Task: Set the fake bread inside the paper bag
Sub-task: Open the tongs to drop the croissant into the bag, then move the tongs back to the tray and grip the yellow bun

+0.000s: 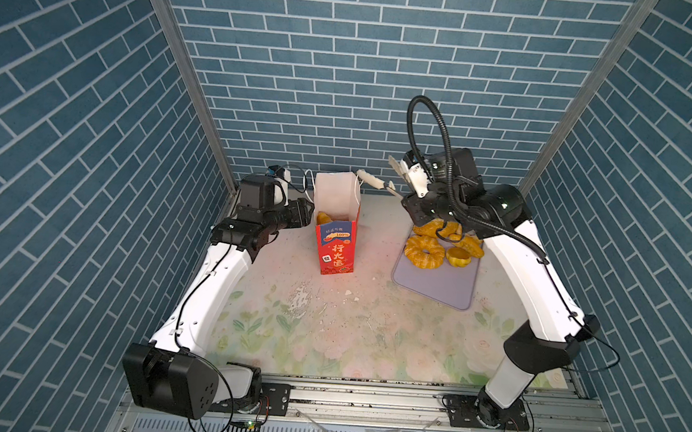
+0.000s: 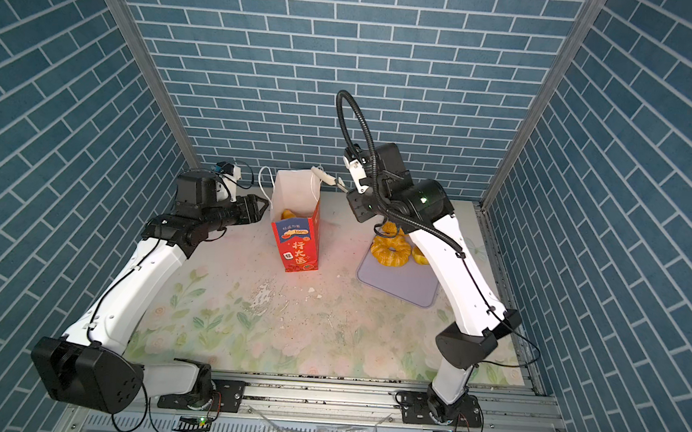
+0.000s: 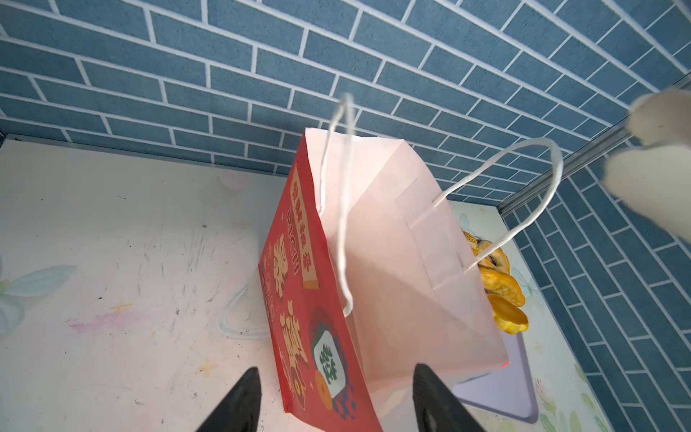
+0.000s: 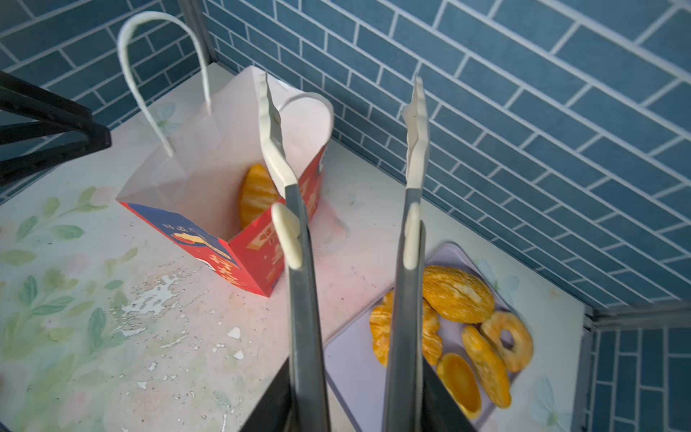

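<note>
The tongs [image 4: 304,299] are clamped by the right end effector [image 4: 355,411], their white tips apart and empty at a cord handle [image 4: 329,112] of the paper bag [image 1: 336,241]. The bag is stood near the counter's [image 1: 328,328] back edge, with one fake bread [image 4: 256,194] seen inside. More is heaped on the lilac tray [image 1: 435,286] toward the back right corner, partly hidden by the right arm [image 1: 512,253]. The left end effector's [image 3: 336,366] fingers are spread beside the bag.
</note>
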You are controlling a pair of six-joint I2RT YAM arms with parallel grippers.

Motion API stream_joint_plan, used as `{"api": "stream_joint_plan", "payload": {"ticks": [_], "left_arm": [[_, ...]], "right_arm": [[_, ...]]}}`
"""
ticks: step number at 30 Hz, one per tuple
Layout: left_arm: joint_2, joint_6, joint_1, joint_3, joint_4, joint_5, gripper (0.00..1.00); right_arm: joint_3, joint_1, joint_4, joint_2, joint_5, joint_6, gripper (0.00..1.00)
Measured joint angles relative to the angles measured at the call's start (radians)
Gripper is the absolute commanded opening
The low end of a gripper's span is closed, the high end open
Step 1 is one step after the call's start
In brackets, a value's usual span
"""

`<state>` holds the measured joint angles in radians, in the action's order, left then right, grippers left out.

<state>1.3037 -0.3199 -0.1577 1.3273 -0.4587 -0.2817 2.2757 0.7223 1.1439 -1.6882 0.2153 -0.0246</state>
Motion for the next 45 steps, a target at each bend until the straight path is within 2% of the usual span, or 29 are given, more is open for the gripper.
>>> {"api": "stream_joint_plan", "payload": {"ticks": [5,11,15,19,27,35,45], "left_arm": [[0.005,0.011,0.0,0.015,-0.001,0.0,0.66],[0.021,0.025,0.0,0.051,-0.003,0.0,0.66],[0.034,0.026,0.0,0.066,-0.006,0.0,0.66],[0.037,0.029,0.0,0.065,-0.008,-0.001,0.66],[0.037,0.037,0.0,0.066,-0.022,0.0,0.66],[0.037,0.04,0.0,0.066,-0.036,0.007,0.66],[0.037,0.04,0.0,0.066,-0.044,0.021,0.66]], "right_arm": [[-0.168,-0.13,0.007,0.166,0.039,0.055,0.46],[-0.517,-0.337,0.008,0.327,0.019,0.134,0.46],[-0.739,-0.447,-0.006,0.349,-0.018,0.185,0.47],[-0.877,-0.503,-0.03,0.34,-0.068,0.206,0.48],[-0.941,-0.568,-0.118,0.245,-0.168,0.212,0.48],[-0.93,-0.579,-0.175,0.114,-0.175,0.208,0.47],[-0.927,-0.583,-0.188,0.057,-0.178,0.181,0.36]]}}
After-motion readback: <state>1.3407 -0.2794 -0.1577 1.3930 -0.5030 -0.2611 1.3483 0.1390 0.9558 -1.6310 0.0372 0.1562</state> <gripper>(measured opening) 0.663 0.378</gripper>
